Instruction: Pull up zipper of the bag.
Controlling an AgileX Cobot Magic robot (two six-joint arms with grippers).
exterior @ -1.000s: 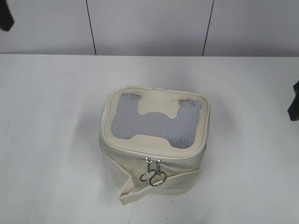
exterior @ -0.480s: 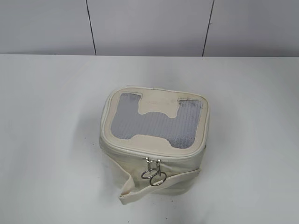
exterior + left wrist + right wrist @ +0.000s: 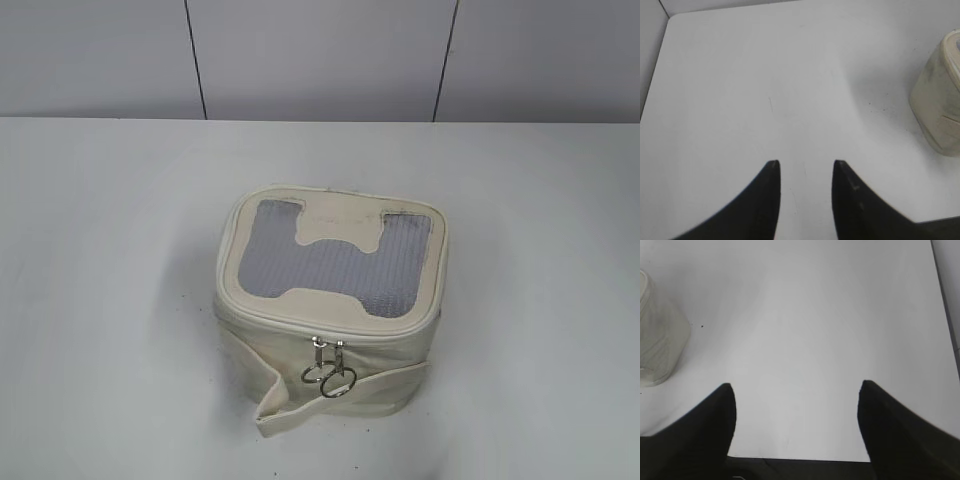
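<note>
Bag [image 3: 330, 305] near counter's front edge, zipper [image 3: 328, 362] sliders together at front. Left gripper [image 3: 804, 165] and right gripper [image 3: 796, 386] both spread, holding nothing.

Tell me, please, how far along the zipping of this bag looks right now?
Looks done: both zipper sliders meet at the bag's front, lid flat. In hand: nothing; the left gripper and right gripper are open over bare table. Left: nothing visible.

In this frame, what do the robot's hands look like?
Only the fingers show. The left hand has two matte black fingers tapering to curved points. The right hand has the same black pointed fingers. No cables or markings are visible.
</note>
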